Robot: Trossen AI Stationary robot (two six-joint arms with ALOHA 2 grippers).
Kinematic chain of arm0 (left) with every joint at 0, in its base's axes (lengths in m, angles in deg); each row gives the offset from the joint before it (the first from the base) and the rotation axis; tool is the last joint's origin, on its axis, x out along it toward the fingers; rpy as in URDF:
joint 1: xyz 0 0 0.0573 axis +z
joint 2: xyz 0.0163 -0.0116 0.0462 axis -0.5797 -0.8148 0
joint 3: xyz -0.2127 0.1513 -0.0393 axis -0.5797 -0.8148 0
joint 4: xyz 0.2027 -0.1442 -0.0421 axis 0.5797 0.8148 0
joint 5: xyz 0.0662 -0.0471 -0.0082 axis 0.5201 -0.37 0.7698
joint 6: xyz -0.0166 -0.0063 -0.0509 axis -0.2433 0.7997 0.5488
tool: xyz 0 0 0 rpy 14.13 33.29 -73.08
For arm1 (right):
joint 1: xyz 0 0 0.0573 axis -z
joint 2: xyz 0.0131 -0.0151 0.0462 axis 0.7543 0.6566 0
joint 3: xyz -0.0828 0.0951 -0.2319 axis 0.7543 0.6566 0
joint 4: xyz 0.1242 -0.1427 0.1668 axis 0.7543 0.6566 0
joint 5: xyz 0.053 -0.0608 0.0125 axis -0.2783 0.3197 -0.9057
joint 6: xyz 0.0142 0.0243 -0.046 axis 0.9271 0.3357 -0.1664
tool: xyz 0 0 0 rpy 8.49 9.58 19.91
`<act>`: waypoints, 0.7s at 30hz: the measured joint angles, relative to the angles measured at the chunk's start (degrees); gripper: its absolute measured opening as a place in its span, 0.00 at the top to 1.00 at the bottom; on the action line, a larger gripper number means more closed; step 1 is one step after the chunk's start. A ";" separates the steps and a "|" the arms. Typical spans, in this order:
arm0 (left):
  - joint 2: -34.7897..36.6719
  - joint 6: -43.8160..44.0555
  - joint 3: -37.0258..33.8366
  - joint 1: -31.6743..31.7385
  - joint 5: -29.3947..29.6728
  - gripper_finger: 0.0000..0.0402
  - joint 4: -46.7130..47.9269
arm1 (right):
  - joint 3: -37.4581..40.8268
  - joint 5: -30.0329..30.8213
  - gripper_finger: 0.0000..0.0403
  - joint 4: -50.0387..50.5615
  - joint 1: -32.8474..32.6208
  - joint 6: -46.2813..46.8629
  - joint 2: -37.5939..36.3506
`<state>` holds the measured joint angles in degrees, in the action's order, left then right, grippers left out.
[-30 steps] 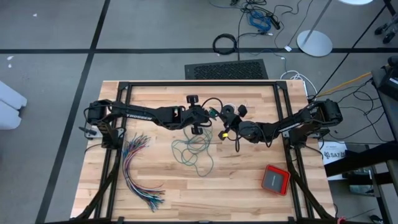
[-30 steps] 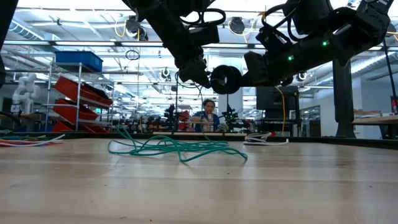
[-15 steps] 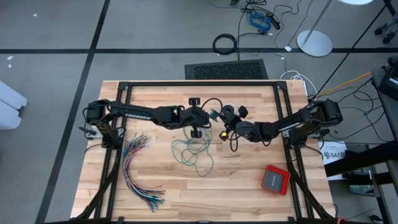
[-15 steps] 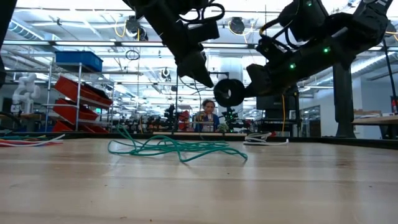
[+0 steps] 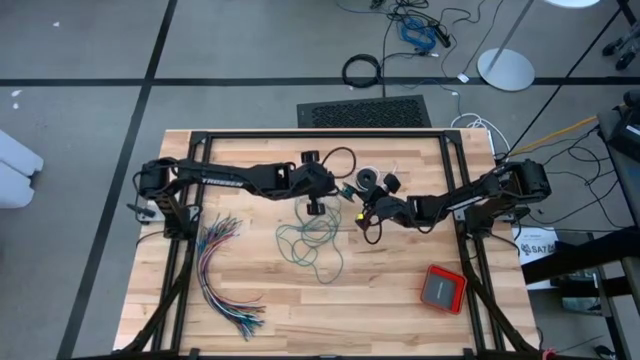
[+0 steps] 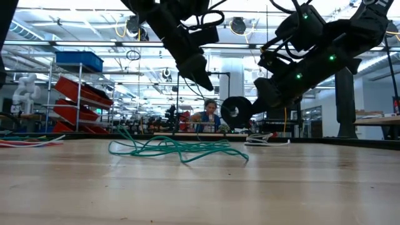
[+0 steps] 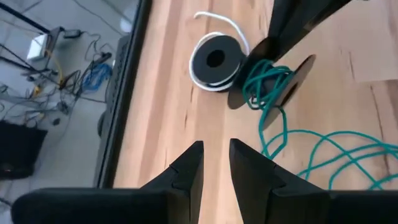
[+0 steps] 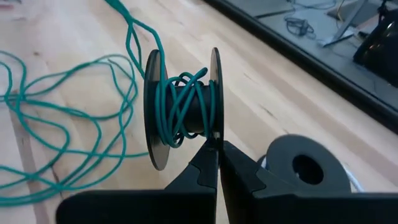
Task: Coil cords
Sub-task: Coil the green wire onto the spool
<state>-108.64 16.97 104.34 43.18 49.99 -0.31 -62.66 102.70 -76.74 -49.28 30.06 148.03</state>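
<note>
While a thin teal-green cord (image 5: 312, 243) lies in loose loops on the pale wooden tabletop (image 5: 270, 310), part of it is wound around a black flat-flanged spool (image 8: 181, 107). One flange is pinched by the closed jaws of the right gripper (image 8: 218, 151), axle roughly level. Nothing is held by the left gripper (image 7: 215, 167), jaws slightly parted.

Two pieces of lettering can be made out: pale capital letters run along the upper link of the dark left arm (image 5: 222, 181) in the high view, and they appear to spell TROSSEN, though they are small. A white sheet with dark print (image 5: 540, 243) lies beside the wooden tabletop (image 5: 270, 310), and it appears to read SAT.
</note>
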 joint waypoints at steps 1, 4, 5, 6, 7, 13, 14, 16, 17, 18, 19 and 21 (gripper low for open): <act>0.00 0.22 0.00 0.35 -0.91 0.79 0.01 | 0.00 -0.24 1.00 0.43 0.00 0.15 0.00; 0.00 0.30 0.00 1.61 -5.10 0.79 1.30 | 0.00 -1.92 1.00 1.20 0.00 0.16 0.00; 0.00 0.32 -0.26 2.21 -7.44 0.79 1.62 | 0.00 -2.23 1.00 1.61 0.00 0.26 0.00; 0.00 0.36 -0.83 2.91 -10.11 0.79 1.27 | 0.00 -2.70 1.00 2.22 0.00 0.41 0.00; 0.00 0.78 -1.63 3.65 -13.22 0.79 0.66 | 0.00 -3.05 1.00 3.12 0.00 0.66 0.00; 0.00 5.97 -7.76 8.84 -25.96 0.79 -8.23 | 0.00 -4.12 1.00 6.71 0.00 1.43 0.00; -0.05 7.63 -9.25 9.59 -27.38 0.79 -10.59 | 0.00 -5.54 1.00 6.81 0.12 1.29 0.00; -0.87 10.30 -11.86 10.77 -30.26 0.79 -17.04 | 0.00 -7.30 1.00 6.71 0.49 1.21 0.27; -1.03 11.48 -13.15 11.26 -31.46 0.79 -19.22 | 0.00 -7.69 1.00 6.85 0.60 1.23 0.40; -1.16 12.60 -14.47 11.61 -32.42 0.79 -21.12 | 0.02 -7.50 1.00 6.96 0.66 1.25 0.65; -1.72 13.87 -15.37 11.77 -33.03 0.79 -23.84 | 0.02 -7.37 1.00 6.62 0.66 1.25 0.91; -2.24 16.63 -17.24 12.01 -34.20 0.79 -28.37 | 0.02 -7.39 1.00 6.86 0.66 1.23 1.14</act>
<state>-110.88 33.60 87.10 55.20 15.80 -28.68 -62.64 95.31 -69.89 -48.62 31.29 149.17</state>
